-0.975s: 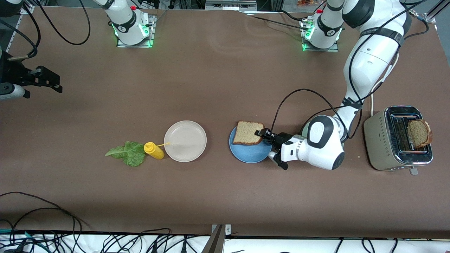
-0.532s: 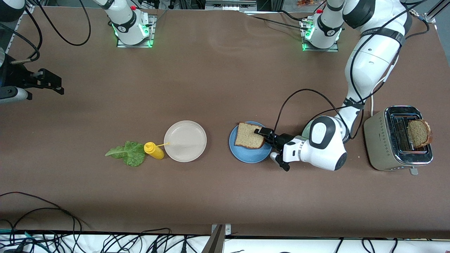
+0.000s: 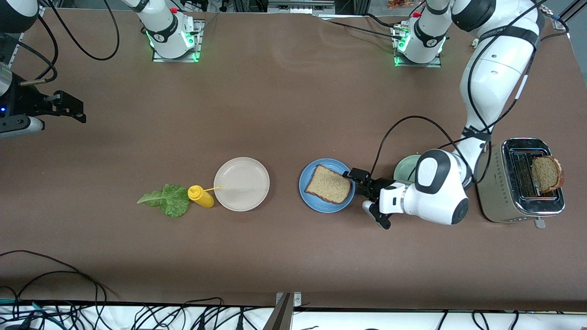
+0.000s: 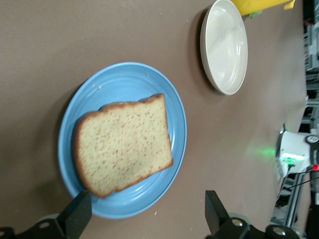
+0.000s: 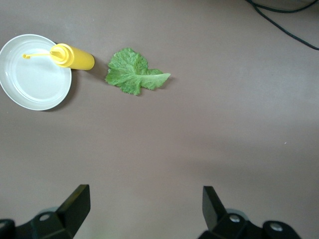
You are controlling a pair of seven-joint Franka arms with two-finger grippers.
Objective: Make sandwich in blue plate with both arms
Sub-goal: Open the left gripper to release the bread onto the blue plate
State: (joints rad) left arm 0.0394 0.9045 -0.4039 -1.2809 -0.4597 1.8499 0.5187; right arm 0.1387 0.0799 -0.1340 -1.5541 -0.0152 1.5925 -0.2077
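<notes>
The blue plate (image 3: 312, 200) sits mid-table with one brown bread slice (image 3: 329, 184) lying flat on it. Both show in the left wrist view, the plate (image 4: 124, 79) and the slice (image 4: 122, 144). My left gripper (image 3: 365, 192) is open and empty beside the plate's rim, toward the left arm's end; it also shows in its own wrist view (image 4: 144, 219). A second bread slice (image 3: 546, 173) stands in the toaster (image 3: 500, 183). The green lettuce leaf (image 3: 167, 200) lies on the table toward the right arm's end and shows in the right wrist view (image 5: 134, 77). My right gripper (image 3: 69, 107) is open and empty (image 5: 144, 209), raised over that end of the table.
A yellow mustard bottle (image 3: 201, 196) lies between the lettuce and a beige-white plate (image 3: 241, 184); both show in the right wrist view, the bottle (image 5: 75, 57) and the plate (image 5: 35, 72). A mint-green plate (image 3: 406, 166) is partly hidden by the left arm.
My left gripper let go of the bread slice, which now lies flat on the blue plate, and drew back toward the toaster. The right gripper shifted only slightly.
</notes>
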